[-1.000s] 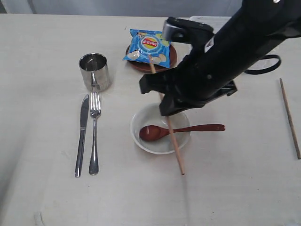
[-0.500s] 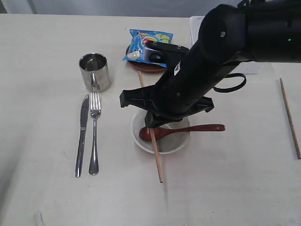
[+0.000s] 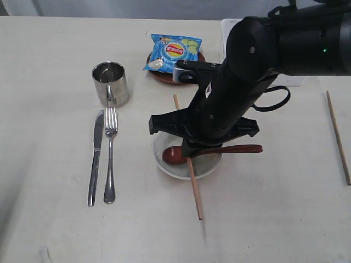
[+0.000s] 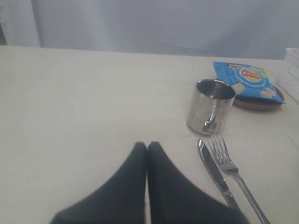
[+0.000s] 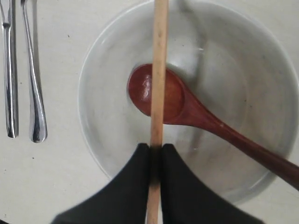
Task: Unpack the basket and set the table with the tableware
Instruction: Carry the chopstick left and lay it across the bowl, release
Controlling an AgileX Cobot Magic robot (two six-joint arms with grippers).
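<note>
My right gripper [image 5: 155, 149] is shut on a wooden chopstick [image 5: 159, 70] and holds it over the white bowl [image 5: 233, 70], above the reddish-brown wooden spoon [image 5: 175, 102] lying in it. From the exterior view the chopstick [image 3: 193, 189] slants across the bowl [image 3: 164, 164] beneath the black arm, and the spoon [image 3: 241, 148] handle sticks out to the right. A second chopstick [image 3: 338, 137] lies at the far right. The steel cup [image 3: 110, 83], knife [image 3: 95, 159] and fork [image 3: 111, 156] sit left of the bowl. My left gripper [image 4: 147, 145] is shut and empty above the table [image 3: 55, 230]. The basket [image 3: 227, 26] is mostly hidden behind the arm.
A blue chips bag [image 3: 173, 52] lies on the brown plate [image 3: 163, 76] behind the bowl. The left wrist view shows the cup [image 4: 210, 106], knife [image 4: 215, 170], fork [image 4: 229, 163], bag [image 4: 247, 79] and a corner of the basket [image 4: 293, 70].
The right arm swung left with the chopstick, then came back a little to the right; the chopstick's lower tip now points nearer the front edge.
</note>
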